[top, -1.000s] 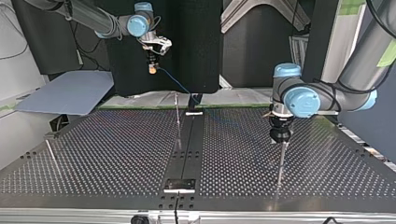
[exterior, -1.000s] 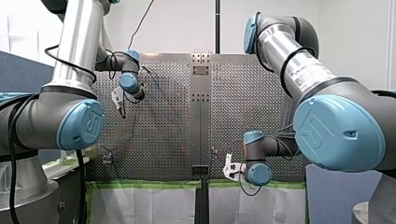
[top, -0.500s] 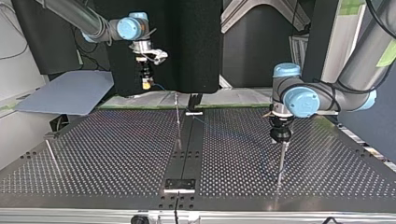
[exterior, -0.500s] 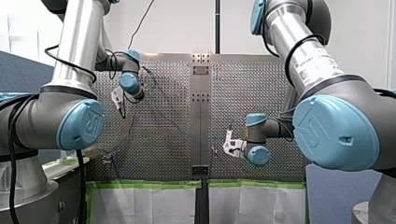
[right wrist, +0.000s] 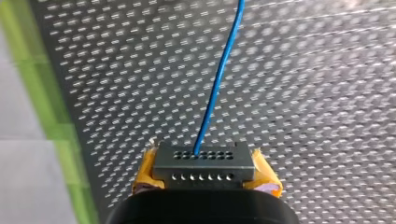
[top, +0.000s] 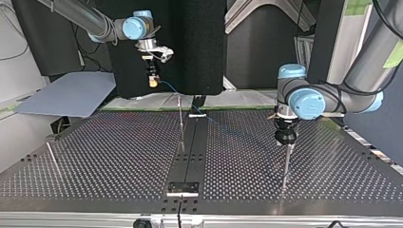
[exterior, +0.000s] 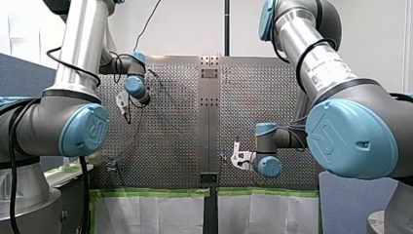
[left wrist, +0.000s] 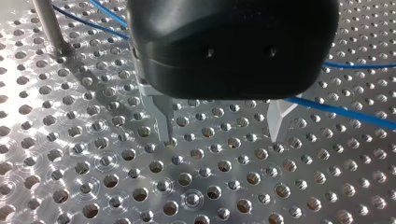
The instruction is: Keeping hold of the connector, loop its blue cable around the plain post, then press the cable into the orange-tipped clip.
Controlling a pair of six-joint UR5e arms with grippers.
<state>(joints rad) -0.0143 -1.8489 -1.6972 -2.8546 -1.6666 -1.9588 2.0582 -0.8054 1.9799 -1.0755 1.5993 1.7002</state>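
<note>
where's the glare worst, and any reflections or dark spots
Left wrist view: hard glare off the perforated table, my left gripper's housing dark against it. Top view: the table mirrors the post under my left gripper. Right wrist view: softer sheen on the table, connector evenly lit.

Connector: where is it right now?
The connector is clamped between the yellow pads of my right gripper, held in the air at the top view's upper left, over the table's far edge.
</note>
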